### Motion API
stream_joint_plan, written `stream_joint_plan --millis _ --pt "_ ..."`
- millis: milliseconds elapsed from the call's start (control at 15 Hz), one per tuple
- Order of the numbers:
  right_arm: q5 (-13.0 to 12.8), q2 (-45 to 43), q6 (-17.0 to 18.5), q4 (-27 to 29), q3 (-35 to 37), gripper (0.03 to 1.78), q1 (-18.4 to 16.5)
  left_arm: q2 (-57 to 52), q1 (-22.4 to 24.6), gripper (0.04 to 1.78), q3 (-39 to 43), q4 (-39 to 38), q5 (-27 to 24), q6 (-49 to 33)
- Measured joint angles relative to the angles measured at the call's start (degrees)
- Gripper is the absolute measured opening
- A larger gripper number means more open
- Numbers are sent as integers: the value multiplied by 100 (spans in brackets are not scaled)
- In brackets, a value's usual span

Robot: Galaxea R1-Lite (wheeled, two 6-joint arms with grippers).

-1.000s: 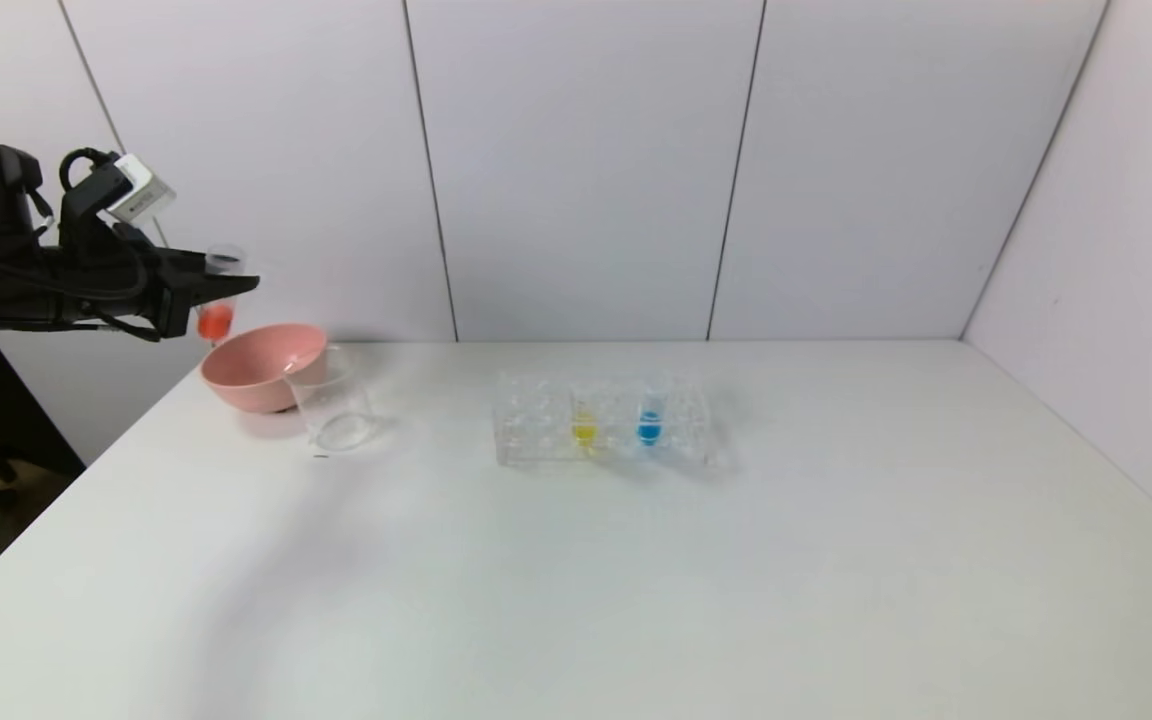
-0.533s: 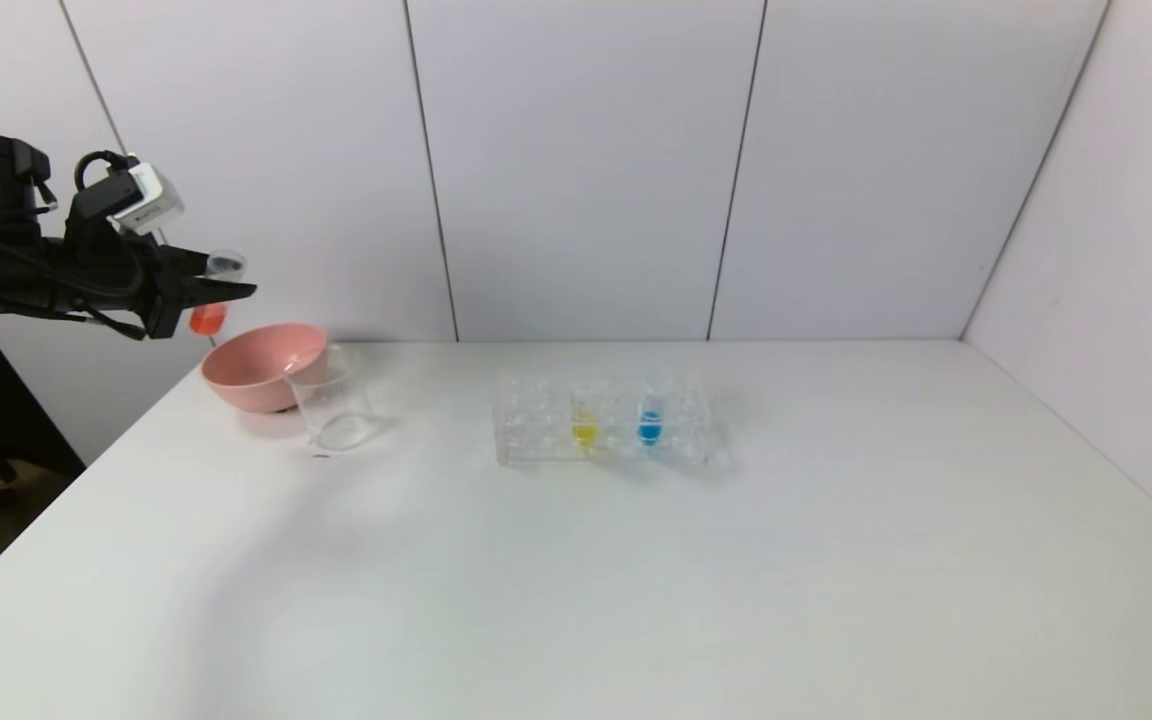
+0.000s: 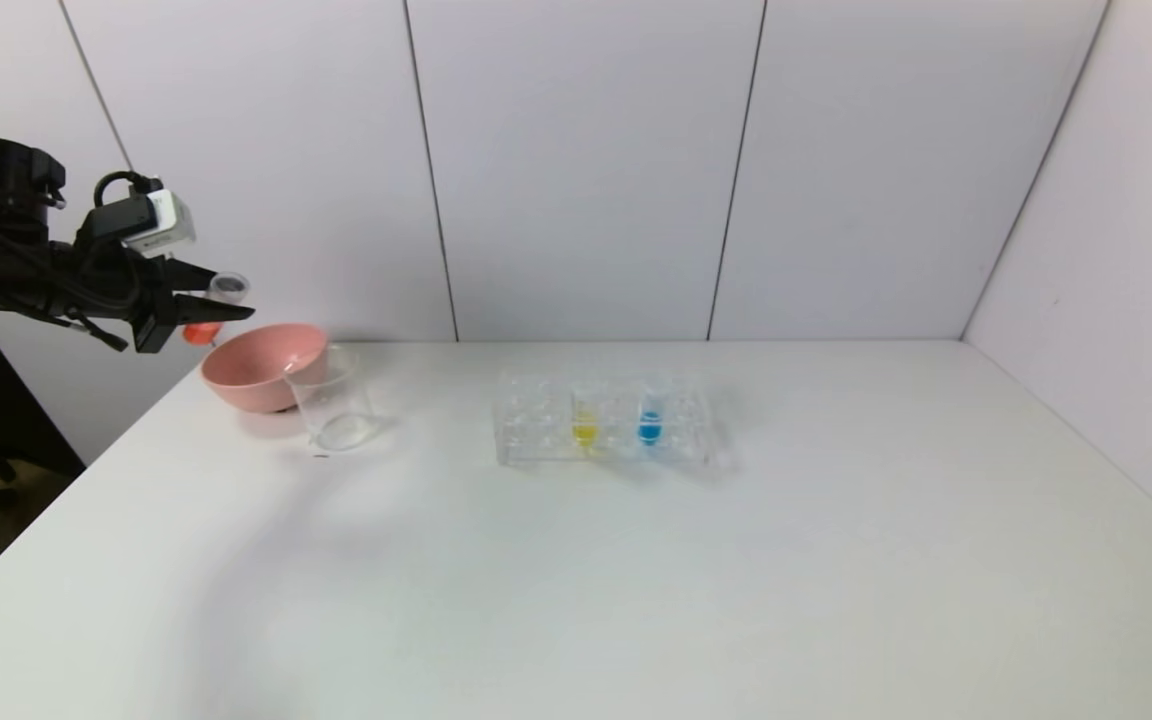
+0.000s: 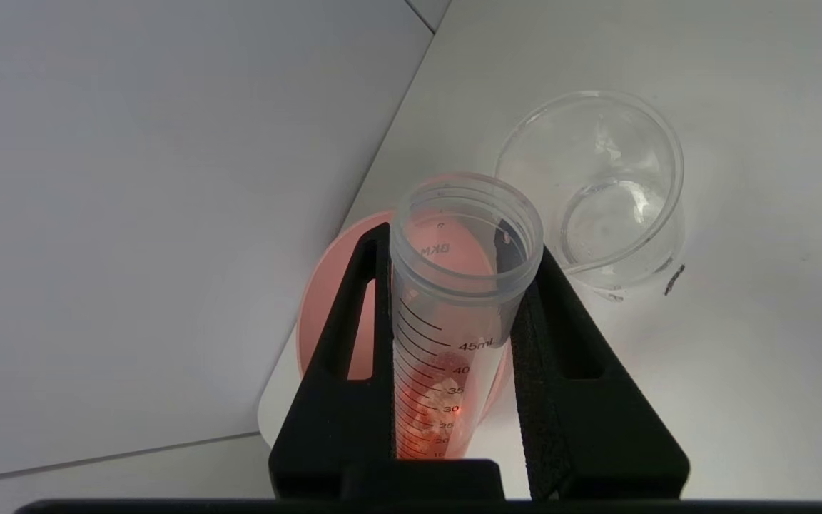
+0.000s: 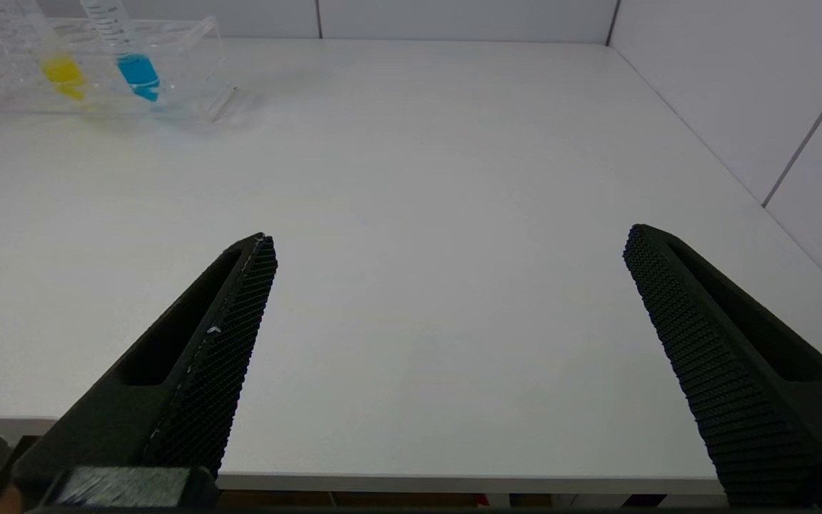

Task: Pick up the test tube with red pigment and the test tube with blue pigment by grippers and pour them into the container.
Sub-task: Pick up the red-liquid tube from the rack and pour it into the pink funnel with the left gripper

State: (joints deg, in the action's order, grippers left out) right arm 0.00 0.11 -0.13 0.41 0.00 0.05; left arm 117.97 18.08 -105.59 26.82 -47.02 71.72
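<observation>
My left gripper (image 3: 221, 305) (image 4: 457, 246) hangs in the air at the far left, just left of the pink bowl, shut on the test tube with red pigment (image 3: 204, 331) (image 4: 447, 335). The tube leans with its open mouth toward the bowl, red liquid pooled at its lower end. The container (image 3: 334, 405) (image 4: 607, 193), a clear glass beaker, stands right of the bowl. The test tube with blue pigment (image 3: 649, 424) (image 5: 133, 68) stands in the rack. My right gripper (image 5: 447, 246) is open over the near table edge, holding nothing, and does not show in the head view.
The pink bowl (image 3: 258, 368) (image 4: 325, 293) sits at the table's far left corner, touching the beaker. The clear plastic rack (image 3: 608, 420) (image 5: 90, 71) in mid-table also holds a tube with yellow liquid (image 3: 584, 428) (image 5: 61, 75). White walls stand behind and to the right.
My left gripper has tipped the red tube further over; the red liquid end still hangs low, below the fingers. The wrist moved slightly lower and to the right.
</observation>
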Motion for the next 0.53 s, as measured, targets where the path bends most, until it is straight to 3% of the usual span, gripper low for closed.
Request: stream_joint_plan --millis 533 --pt "0 0 -2 0 0 177 0 394 -26 48 -747 857 17 835"
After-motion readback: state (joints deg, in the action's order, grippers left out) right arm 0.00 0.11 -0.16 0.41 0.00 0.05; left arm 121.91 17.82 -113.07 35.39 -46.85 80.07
